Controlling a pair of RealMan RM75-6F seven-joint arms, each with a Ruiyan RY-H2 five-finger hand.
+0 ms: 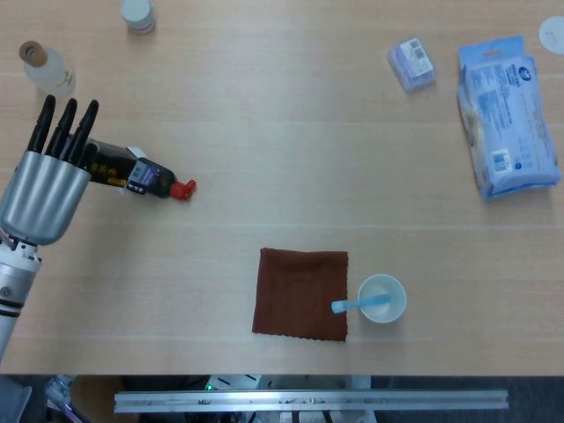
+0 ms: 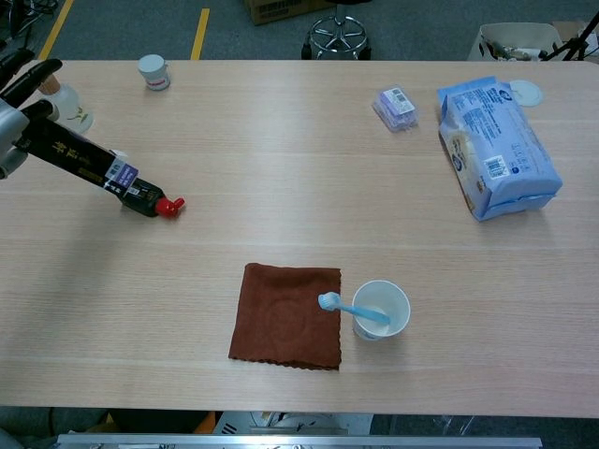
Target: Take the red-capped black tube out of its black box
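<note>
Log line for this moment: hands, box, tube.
left hand: holds box, tilted | tube: red cap end sticking out, touching table | right hand: not in view

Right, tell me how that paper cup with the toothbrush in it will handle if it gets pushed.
The paper cup looks thin-walled and probably light, so a push would likely slide it easily. The blue toothbrush leans over its rim toward the brown cloth, so the cup may tip to that side. A firm squeeze would probably dent it.
</note>
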